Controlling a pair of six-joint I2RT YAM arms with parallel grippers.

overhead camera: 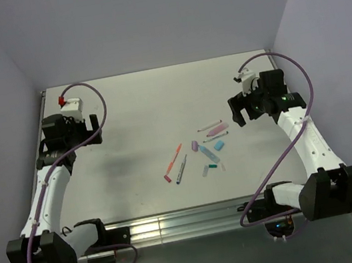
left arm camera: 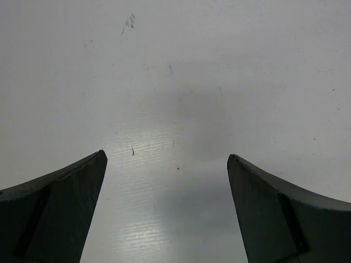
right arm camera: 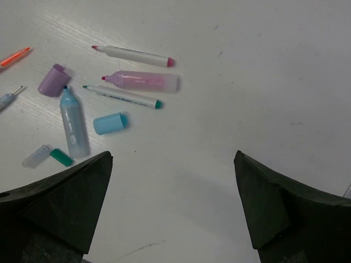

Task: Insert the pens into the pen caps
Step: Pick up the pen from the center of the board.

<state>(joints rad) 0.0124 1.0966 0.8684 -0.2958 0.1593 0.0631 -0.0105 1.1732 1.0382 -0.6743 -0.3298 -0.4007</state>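
Plastic pens (right arm camera: 131,55) and pen caps (right arm camera: 109,123) scattered loose, ahead-left of right gripper (right arm camera: 173,159), none under left gripper (left arm camera: 166,156). Both jaws apart, empty. Light, stiff, smooth barrels, probably roll; pinch mid-barrel, across axis. Caps small in view, open ends unclear.

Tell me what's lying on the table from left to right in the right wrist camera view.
Orange pen → lilac cap → light blue cap. Everything else there overlaps these side to side, so it's left out.
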